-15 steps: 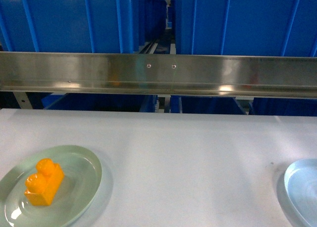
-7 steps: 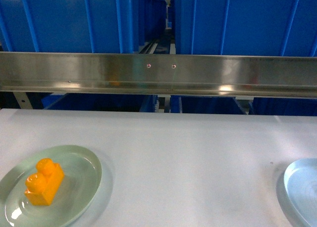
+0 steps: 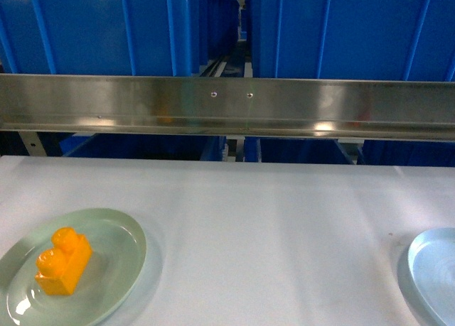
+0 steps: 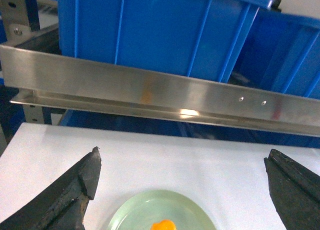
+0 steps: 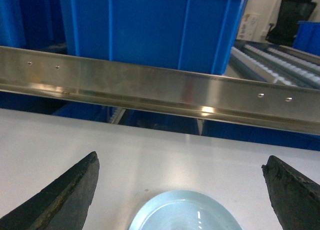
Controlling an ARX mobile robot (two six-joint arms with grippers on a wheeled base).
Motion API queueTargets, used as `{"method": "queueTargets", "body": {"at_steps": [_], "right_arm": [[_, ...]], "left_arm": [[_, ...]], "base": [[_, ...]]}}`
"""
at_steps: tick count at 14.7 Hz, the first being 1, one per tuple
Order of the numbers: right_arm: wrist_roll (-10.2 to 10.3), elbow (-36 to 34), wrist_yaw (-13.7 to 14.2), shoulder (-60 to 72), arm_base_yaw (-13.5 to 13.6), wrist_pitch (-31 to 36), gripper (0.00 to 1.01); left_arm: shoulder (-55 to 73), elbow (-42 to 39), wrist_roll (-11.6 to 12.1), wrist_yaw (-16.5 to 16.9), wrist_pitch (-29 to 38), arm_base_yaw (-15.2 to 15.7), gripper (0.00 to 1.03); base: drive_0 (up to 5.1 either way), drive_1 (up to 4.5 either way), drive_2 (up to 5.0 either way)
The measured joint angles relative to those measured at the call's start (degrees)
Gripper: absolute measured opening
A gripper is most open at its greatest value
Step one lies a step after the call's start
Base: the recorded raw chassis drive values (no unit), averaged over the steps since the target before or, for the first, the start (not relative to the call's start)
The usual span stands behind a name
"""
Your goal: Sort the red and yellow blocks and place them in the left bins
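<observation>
On my head camera the yellow block (image 3: 63, 262) lies on a pale green plate (image 3: 121, 230) at 7 o'clock on the white table (image 3: 270, 226), studs up. A pale blue plate (image 3: 430, 269) at 4 o'clock is cut off by the frame edge and holds nothing I can see. Behind a steel rail (image 3: 227, 107), blue crates (image 3: 92, 28) fill the 12 o'clock band; their insides are hidden from me. My left claw (image 4: 182, 190) is spread wide above the green plate, only a sliver of the block showing at the bottom edge. My right claw (image 5: 180, 190) is spread wide over the blue plate. I see no red block.
</observation>
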Motion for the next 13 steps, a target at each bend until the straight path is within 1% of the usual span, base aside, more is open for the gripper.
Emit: {"method": "queueTargets", "body": {"at_steps": [1, 2, 4, 6, 7, 8, 9, 10, 11, 12, 13], "right_arm": [[-0.87, 1.99, -0.44, 6.8, 0.13, 2.71, 0.98], [-1.6, 3.67, -0.46, 13.79, 0.15, 5.01, 0.98], [-3.48, 5.38, 0.07, 21.44, 0.52, 9.49, 0.98], [-4.35, 5.64, 0.09, 27.15, 0.63, 12.09, 0.98], [-5.22, 5.79, 0.46, 29.53, 0.98, 13.99, 0.98], [-5.66, 6.64, 0.61, 32.83, 1.42, 15.37, 0.98], [-5.92, 7.37, 0.81, 35.34, 1.79, 15.89, 0.98], [-6.25, 8.0, 1.01, 37.79, 2.08, 17.09, 0.98], [-6.32, 8.35, 1.36, 38.93, 2.03, 17.68, 0.98], [-6.64, 8.48, 1.4, 39.65, 1.84, 17.92, 0.98], [-6.8, 8.5, 1.25, 40.89, 0.74, 18.97, 0.98]], "left_arm": [[3.69, 1.46, 2.03, -1.44, 0.85, -1.77, 0.98], [7.17, 3.54, 3.32, -3.5, 0.31, -3.98, 0.98], [11.91, 4.83, 4.15, -6.8, 0.57, -8.57, 0.98], [16.26, 5.64, 5.38, -9.4, 2.08, -13.05, 0.98], [18.47, 5.81, 6.19, -10.47, 3.67, -14.4, 0.98], [21.66, 6.54, 6.71, -11.43, 5.81, -15.54, 0.98], [24.13, 7.28, 6.99, -12.13, 7.61, -15.76, 0.98], [26.77, 8.02, 7.87, -13.14, 9.92, -16.02, 0.98], [28.04, 8.39, 8.55, -14.4, 11.45, -16.04, 0.98], [28.09, 8.41, 9.31, -14.84, 11.54, -16.09, 0.98], [28.09, 8.41, 9.55, -14.86, 11.56, -16.09, 0.98]], "base": [[0.0, 0.0, 0.0], [0.0, 0.0, 0.0], [0.0, 0.0, 0.0], [0.0, 0.0, 0.0], [0.0, 0.0, 0.0], [0.0, 0.0, 0.0], [0.0, 0.0, 0.0], [0.0, 0.0, 0.0], [0.0, 0.0, 0.0], [0.0, 0.0, 0.0], [0.0, 0.0, 0.0]]}}
